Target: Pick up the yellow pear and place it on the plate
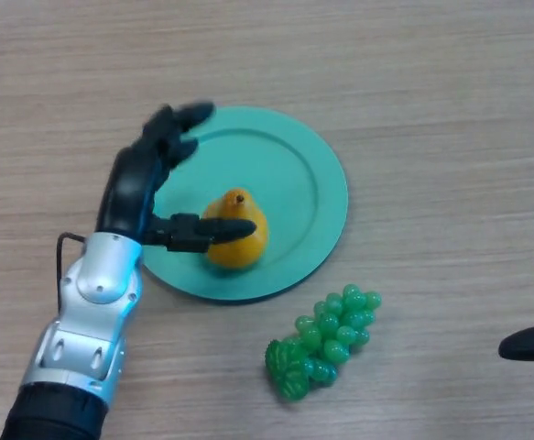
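Observation:
The yellow pear (239, 229) stands on the green plate (308, 183), near the plate's front left part. My left hand (138, 188) is over the plate's left rim, open, with its fingers stretched toward the far rim and its thumb lying against the pear's left side. The fingers do not wrap the pear. My right hand (532, 343) shows only as a dark tip at the right edge of the view, well above the table.
A bunch of green grapes (326, 341) lies on the wooden table just in front of the plate, to the right of my left arm.

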Robot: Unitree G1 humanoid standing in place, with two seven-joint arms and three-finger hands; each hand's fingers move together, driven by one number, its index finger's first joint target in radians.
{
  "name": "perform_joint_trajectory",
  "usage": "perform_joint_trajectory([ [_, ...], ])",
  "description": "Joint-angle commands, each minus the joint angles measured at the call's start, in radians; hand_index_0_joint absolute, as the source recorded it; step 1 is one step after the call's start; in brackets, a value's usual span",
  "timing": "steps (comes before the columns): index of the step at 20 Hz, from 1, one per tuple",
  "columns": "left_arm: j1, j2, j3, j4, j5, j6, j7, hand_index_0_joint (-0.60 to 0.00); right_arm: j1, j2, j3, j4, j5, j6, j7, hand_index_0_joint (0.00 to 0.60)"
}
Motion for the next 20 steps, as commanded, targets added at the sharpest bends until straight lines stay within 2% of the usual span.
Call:
perform_joint_trajectory([
  [1,0.026,0.039,0.053,-0.25,-0.073,-0.043,-0.056,0.0,-0.031,-0.022,0.001,-0.031,-0.009,-0.13,-0.03,0.0],
  [3,0.075,0.058,0.088,-0.402,-0.114,0.006,-0.056,0.0,-0.044,-0.028,0.016,-0.02,0.001,-0.145,-0.046,0.0],
  [6,0.149,0.119,0.184,-0.582,-0.198,0.089,-0.068,0.0,-0.047,-0.026,0.051,0.0,0.04,-0.139,-0.064,0.0],
  [9,0.233,0.186,0.305,-0.659,-0.227,0.038,-0.1,0.0,-0.08,-0.043,0.086,0.03,0.056,-0.146,-0.079,0.0],
  [11,0.274,0.21,0.368,-0.654,-0.258,0.046,-0.134,0.0,-0.083,-0.049,0.096,0.033,0.078,-0.122,-0.066,0.0],
  [13,0.322,0.201,0.371,-0.674,-0.254,0.083,-0.16,0.0,-0.096,-0.052,0.103,0.05,0.093,-0.12,-0.071,0.0],
  [15,0.37,0.177,0.353,-0.705,-0.229,0.099,-0.22,0.0,-0.106,-0.055,0.126,0.065,0.08,-0.129,-0.073,0.0],
  [17,0.394,0.159,0.364,-0.734,-0.233,0.118,-0.24,0.0,-0.106,-0.053,0.147,0.066,0.088,-0.114,-0.064,0.0],
  [20,0.391,0.17,0.413,-0.773,-0.271,0.178,-0.251,0.0,-0.115,-0.05,0.172,0.073,0.092,-0.114,-0.058,0.0],
])
